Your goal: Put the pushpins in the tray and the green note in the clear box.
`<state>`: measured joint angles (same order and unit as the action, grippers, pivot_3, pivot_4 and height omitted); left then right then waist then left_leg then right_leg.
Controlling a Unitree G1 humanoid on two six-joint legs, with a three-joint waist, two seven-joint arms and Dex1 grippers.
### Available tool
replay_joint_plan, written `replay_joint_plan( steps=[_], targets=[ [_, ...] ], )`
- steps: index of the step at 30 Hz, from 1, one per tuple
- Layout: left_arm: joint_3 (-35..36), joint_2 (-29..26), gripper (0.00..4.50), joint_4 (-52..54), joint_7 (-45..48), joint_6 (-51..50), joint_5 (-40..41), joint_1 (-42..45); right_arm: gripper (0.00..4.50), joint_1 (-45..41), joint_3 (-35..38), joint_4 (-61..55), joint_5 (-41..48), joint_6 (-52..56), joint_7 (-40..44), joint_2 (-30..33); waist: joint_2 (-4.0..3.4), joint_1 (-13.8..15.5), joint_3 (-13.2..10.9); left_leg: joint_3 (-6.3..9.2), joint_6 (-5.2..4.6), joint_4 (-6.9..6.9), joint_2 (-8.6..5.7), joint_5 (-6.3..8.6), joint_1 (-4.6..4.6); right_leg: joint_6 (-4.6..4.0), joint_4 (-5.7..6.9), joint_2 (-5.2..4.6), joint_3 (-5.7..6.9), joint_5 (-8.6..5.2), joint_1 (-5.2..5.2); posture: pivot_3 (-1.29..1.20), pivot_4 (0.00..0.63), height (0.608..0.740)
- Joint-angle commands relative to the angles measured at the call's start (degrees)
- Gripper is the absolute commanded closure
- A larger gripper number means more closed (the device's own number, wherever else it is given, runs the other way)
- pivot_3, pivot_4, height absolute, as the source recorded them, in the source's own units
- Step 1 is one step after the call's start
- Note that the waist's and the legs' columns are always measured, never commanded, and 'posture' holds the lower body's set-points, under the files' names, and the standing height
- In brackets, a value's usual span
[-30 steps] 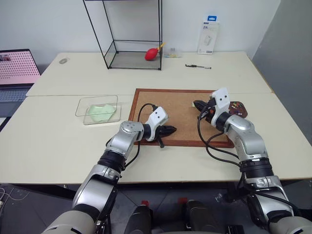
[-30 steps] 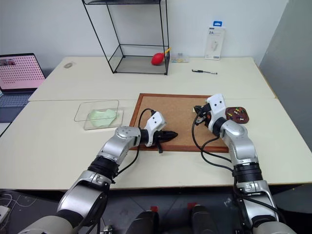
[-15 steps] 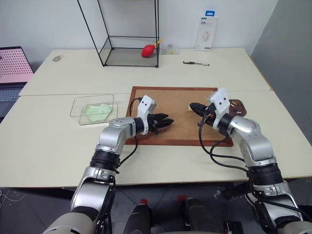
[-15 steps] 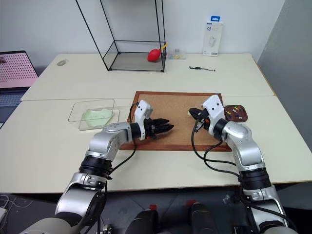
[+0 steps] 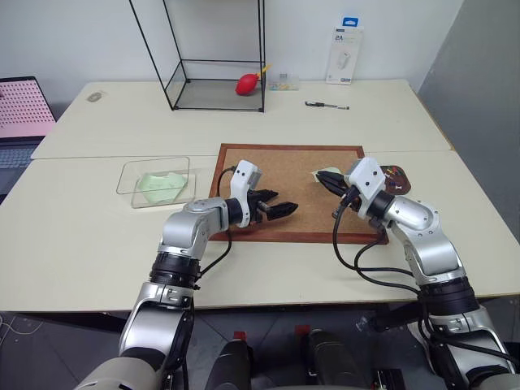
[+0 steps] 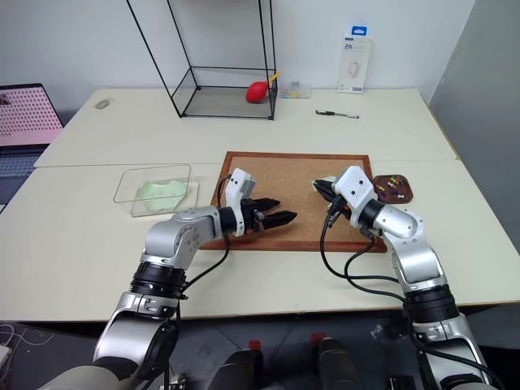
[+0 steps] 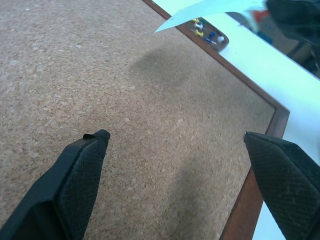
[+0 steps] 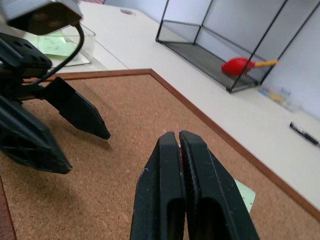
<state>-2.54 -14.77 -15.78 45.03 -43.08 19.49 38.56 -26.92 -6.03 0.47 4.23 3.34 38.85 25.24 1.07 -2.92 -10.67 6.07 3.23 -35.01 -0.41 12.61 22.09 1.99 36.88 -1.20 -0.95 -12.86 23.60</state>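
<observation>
My right gripper (image 5: 324, 179) is shut over the right side of the corkboard (image 5: 276, 166). The green note (image 7: 210, 7) juts from its tips, lifted off the cork with a shadow under it. A red speck shows between its fingertips (image 8: 170, 145); whether it is a pushpin I cannot tell. Just right of the board lies the dark brown tray (image 6: 409, 195) with several pushpins (image 6: 392, 185) in it. My left gripper (image 5: 279, 204) hovers open and empty over the board's front left part. The clear box (image 5: 156, 161) stands left of the board.
A wavy pale green sheet (image 5: 160, 184) lies in the clear box. At the back stand a black wire rack (image 5: 175, 73) with a red bulb (image 5: 248, 84), a white package (image 5: 344, 57) and a pen (image 5: 327, 106). A laptop (image 5: 24, 106) sits far left.
My left gripper has gone from shut to wide open and lifted slightly. My right gripper has drawn back towards me, bringing the green note up off the cork.
</observation>
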Motion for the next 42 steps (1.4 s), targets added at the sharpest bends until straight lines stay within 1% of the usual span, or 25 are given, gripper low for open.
replay_joint_plan(
  steps=[1,5,7,9,20,23,27,35,37,42],
  targets=[
    [-0.62,-0.28,0.01,3.53,-0.03,2.71,-0.14,-0.36,4.50,0.38,-2.20,-0.11,-5.43,-12.19,1.03,3.22,0.00,0.01,0.00,-0.02,0.00,0.00,-0.01,0.00,0.00,0.00,0.00,0.00,-0.01,0.00,0.00,0.00,0.150,0.740],
    [-1.98,-0.71,0.01,4.46,0.91,4.62,-0.57,-0.59,4.50,-0.32,-4.00,2.58,-9.58,-20.47,0.69,5.22,0.03,0.06,-0.02,-0.04,0.01,0.00,-0.01,0.00,-0.01,0.00,-0.01,-0.01,-0.03,0.00,0.00,0.00,0.150,0.740],
    [-1.81,-0.27,0.01,4.91,1.27,5.02,0.28,-0.44,4.50,-0.78,-5.28,4.88,-13.42,-26.37,-0.33,6.70,0.03,0.10,-0.02,-0.04,0.02,0.00,-0.01,-0.01,-0.02,0.00,0.00,-0.01,-0.03,0.00,-0.01,0.00,0.150,0.740],
    [-1.72,-0.02,0.01,5.50,2.03,5.16,1.11,-0.35,4.50,-1.09,-5.99,6.68,-15.59,-29.98,-1.33,7.40,0.03,0.15,-0.02,-0.05,0.02,-0.01,-0.01,-0.01,-0.03,0.00,0.00,-0.01,-0.03,0.00,-0.02,0.00,0.150,0.740],
    [1.43,0.49,0.01,3.95,2.07,1.97,5.57,-0.19,4.50,-1.81,-6.17,9.84,-19.79,-35.98,-5.27,7.26,0.05,0.23,-0.03,-0.05,0.02,-0.02,-0.01,-0.01,-0.07,-0.01,0.03,-0.01,-0.06,0.00,-0.05,0.00,0.150,0.740],
    [-0.76,-0.26,0.01,4.25,2.46,7.02,2.49,-0.83,4.50,-1.94,-6.19,10.27,-19.79,-36.57,-5.72,7.19,0.05,0.27,-0.03,-0.05,0.02,-0.02,-0.02,-0.01,-0.07,-0.01,0.02,-0.02,-0.07,0.00,-0.06,0.00,0.150,0.740],
    [-5.62,-2.02,0.01,2.00,3.49,22.30,-5.45,-0.67,4.50,-1.37,-5.40,8.79,-14.11,-32.41,-3.39,5.62,0.05,0.34,-0.03,-0.06,0.03,-0.02,-0.01,-0.01,-0.08,-0.02,0.03,-0.02,-0.09,0.01,-0.06,0.00,0.150,0.740],
    [-7.32,-0.60,0.01,-7.72,1.87,39.99,-12.34,2.84,4.50,-0.68,-5.67,5.80,-9.53,-27.51,0.33,4.99,0.05,1.13,-0.03,-0.08,0.02,-0.04,-0.02,-0.01,-0.10,-0.03,0.03,-0.02,-0.09,0.01,-0.09,0.00,0.150,0.740],
    [-7.43,0.12,0.01,-10.82,0.78,44.41,-14.09,4.15,4.50,-0.04,-5.53,4.00,-7.62,-24.93,1.27,4.46,0.05,1.23,-0.03,-0.08,0.02,-0.05,-0.02,-0.01,-0.08,-0.02,0.02,-0.02,-0.08,0.01,-0.09,0.00,0.150,0.740],
    [-7.26,1.90,0.01,-17.03,-0.34,51.88,-16.13,7.08,4.50,0.51,-5.21,-0.32,-4.14,-17.89,2.50,2.99,0.05,1.16,-0.03,-0.07,0.01,-0.05,-0.02,-0.01,-0.07,-0.02,0.02,-0.02,-0.07,0.01,-0.09,0.00,0.150,0.740]
  ],
)
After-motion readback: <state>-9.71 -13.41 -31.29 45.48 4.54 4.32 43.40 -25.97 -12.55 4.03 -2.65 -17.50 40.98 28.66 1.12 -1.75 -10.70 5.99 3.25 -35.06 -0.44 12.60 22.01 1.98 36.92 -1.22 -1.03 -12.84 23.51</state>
